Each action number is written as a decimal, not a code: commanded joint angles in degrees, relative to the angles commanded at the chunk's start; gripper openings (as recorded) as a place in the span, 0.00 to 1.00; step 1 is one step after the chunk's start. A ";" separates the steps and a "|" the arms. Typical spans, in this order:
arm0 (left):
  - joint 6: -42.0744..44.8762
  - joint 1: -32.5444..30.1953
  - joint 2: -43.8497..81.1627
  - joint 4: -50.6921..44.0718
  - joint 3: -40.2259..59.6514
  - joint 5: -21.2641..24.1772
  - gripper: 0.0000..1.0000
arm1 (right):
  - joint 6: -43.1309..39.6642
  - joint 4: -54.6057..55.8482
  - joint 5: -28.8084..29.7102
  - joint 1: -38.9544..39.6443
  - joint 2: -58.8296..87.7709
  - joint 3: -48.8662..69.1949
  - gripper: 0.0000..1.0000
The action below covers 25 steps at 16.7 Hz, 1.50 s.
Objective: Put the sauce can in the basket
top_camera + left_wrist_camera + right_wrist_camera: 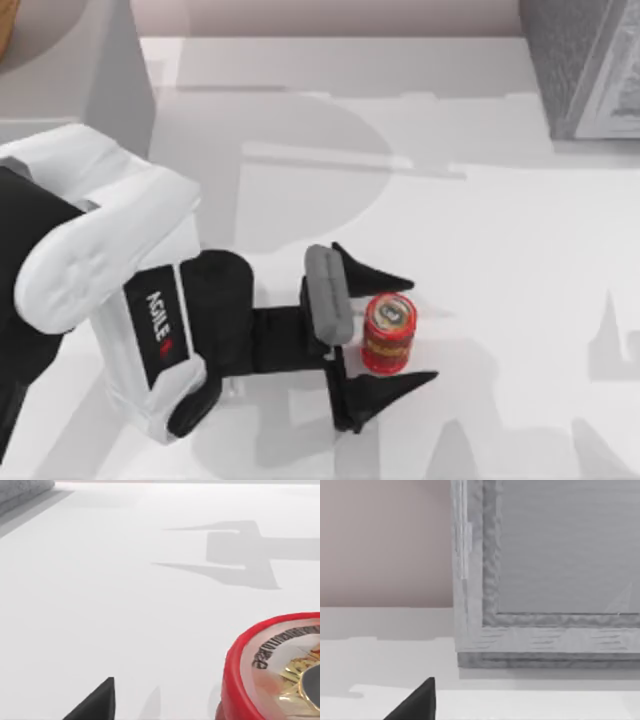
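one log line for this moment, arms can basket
left gripper: open, straddling upright sauce can | basket: top view's upper left corner, can not in it | right gripper: facing grey cabinet

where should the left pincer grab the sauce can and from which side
Probably the round side wall of the sauce can, at the label band. It stands upright on the table, so a level approach from the top view's left suits it. The left pincer is already there, open, one finger on each side of the can.
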 joint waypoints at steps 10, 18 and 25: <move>0.00 0.00 0.00 0.00 0.00 0.00 0.40 | 0.00 0.00 0.00 0.00 0.00 0.00 1.00; 0.00 0.00 0.00 0.00 0.00 0.00 0.00 | 0.00 0.00 0.00 0.00 0.00 0.00 1.00; 0.05 0.10 -0.08 0.00 -0.07 0.03 0.00 | 0.00 0.00 0.00 0.00 0.00 0.00 1.00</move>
